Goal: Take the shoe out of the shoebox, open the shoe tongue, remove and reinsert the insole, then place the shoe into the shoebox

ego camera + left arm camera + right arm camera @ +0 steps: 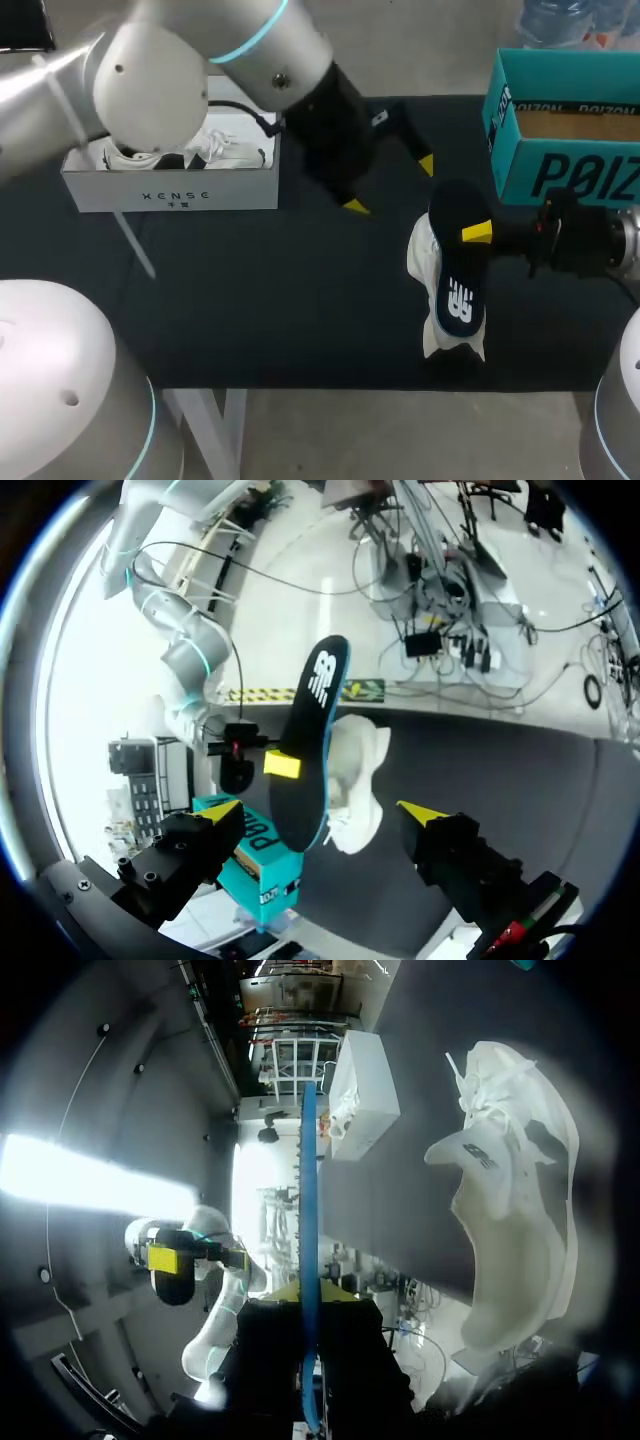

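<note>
Head view: the dark navy foam insole (pixel 460 275), oval with a white logo, is held toward 4 o'clock above the black table (pixel 250 300), its length running 12 to 6. The right gripper (pixel 480 235), coming in from 3 o'clock, is clamped on the insole's upper half, one yellow tip on its face. The white shoe (pixel 422 262) lies under the insole, showing along its 9 o'clock side. The left gripper (pixel 391 184) hangs spread and empty at the insole's 10 o'clock, apart from it. A white cardboard shoebox (pixel 170 187) stands at 10 o'clock on the table and a teal cardboard box (pixel 560 150) at 2 o'clock

Left wrist view: the insole (pixel 312 730) stands nearly upright, blue-edged, ahead of the left gripper (pixel 320 812), whose fingers stand wide apart, touching nothing. The white shoe (pixel 360 780) is just beside the insole

Right wrist view: the insole (pixel 309 1210) shows edge-on as a thin blue line, pinched in the right gripper (pixel 310 1305). The white shoe (pixel 520 1210) lies beside it on the table
</note>
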`<control>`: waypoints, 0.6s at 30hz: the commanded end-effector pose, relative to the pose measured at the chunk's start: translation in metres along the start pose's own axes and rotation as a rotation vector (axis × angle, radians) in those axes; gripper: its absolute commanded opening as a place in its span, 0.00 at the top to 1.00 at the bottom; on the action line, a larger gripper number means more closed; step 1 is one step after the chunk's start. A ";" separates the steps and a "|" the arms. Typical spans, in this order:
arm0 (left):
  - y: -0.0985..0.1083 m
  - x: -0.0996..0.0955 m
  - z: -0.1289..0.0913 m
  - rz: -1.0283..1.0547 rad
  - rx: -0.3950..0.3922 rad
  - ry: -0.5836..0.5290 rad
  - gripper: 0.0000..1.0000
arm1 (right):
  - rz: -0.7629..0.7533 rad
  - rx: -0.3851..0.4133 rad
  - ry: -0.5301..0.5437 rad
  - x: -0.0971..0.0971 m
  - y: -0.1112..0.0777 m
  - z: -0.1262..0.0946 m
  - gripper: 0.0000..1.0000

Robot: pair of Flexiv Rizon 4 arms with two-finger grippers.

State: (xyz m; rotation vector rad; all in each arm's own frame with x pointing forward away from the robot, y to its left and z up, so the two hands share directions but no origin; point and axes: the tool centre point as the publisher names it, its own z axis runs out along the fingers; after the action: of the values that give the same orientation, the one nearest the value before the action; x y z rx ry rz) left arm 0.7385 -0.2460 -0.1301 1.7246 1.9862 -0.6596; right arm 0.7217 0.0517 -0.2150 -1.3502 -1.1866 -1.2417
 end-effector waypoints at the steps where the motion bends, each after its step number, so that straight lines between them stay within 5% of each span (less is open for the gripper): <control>1: 0.007 0.049 0.001 -0.043 0.034 -0.569 0.00 | 0.000 -0.001 -0.001 0.000 0.000 0.001 1.00; 9: 0.008 0.057 0.016 -0.082 0.086 -0.641 0.00 | 0.000 -0.001 -0.001 0.000 0.000 0.001 1.00; 18: 0.005 0.045 0.031 -0.101 0.102 -0.675 0.00 | 0.000 -0.001 -0.001 0.000 0.000 0.001 1.00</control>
State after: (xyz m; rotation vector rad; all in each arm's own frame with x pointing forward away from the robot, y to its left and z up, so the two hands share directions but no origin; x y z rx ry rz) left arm 0.7398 -0.2231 -0.1757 1.4351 1.7707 -1.0808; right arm 0.7217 0.0517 -0.2150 -1.3502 -1.1865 -1.2417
